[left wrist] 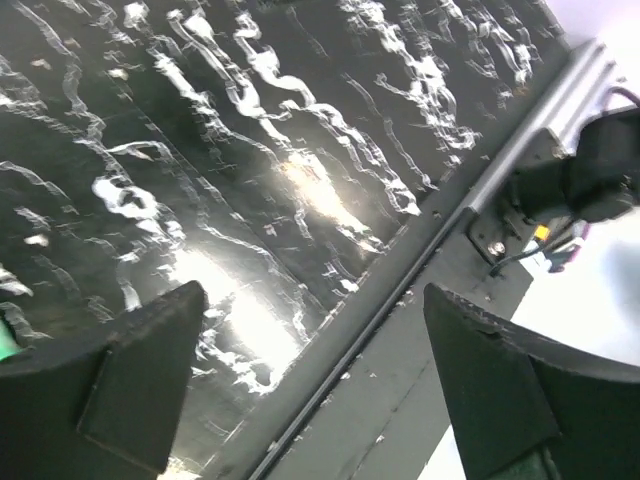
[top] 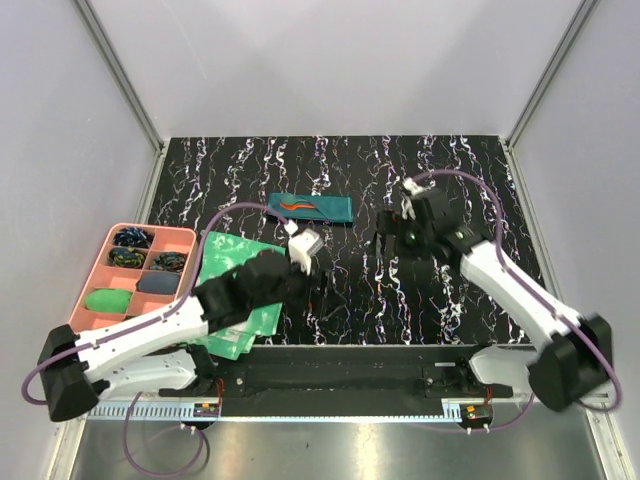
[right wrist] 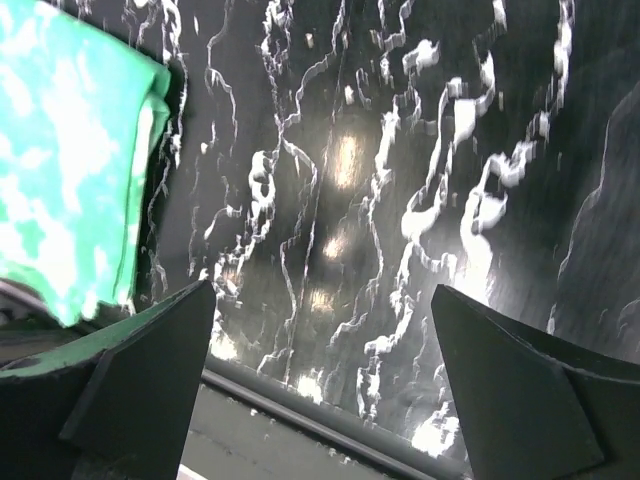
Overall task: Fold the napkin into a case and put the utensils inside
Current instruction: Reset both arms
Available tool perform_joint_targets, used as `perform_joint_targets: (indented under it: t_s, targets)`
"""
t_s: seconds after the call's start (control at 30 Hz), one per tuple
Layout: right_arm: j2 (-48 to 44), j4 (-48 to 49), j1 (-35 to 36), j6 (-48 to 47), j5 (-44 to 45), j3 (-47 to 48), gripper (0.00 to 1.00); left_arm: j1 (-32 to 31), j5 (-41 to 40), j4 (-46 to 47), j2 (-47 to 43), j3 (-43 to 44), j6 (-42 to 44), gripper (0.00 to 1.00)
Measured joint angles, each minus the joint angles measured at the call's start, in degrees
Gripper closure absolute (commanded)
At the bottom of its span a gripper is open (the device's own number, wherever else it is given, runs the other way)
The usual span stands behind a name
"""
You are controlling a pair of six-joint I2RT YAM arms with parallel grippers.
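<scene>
Currently the case [top: 311, 207] lies long axis left-right, orange-red stick [top: 297, 204] showing on it. My left claw [left wrist: 320, 340] sits spread on its near side; right claw [right wrist: 320, 370], also spread, off its right end.

light: bright, even overhead | glare: hotspots on glossy table [left wrist: 310, 190] | blur: both wrist views soft

no legible text, labels or nos. in any view

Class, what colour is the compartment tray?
Salmon pink; the tray shows best in the top external view.
</scene>
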Motion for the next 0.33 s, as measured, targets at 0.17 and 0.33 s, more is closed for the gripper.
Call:
perform_joint_targets:
  t_s: [0.17,0.33]
  targets:
    - [-16.2,5.0,0.0,8.6,0.4,-14.3,0.00,-9.2,-7.1,9.2,-6.1,-8.0,-4.5,0.04]
    - [-27.4,12.0,0.0,15.2,0.3,-24.5,0.00,-13.4,-11.2,13.9,-7.4,-8.0,-5.7,0.01]
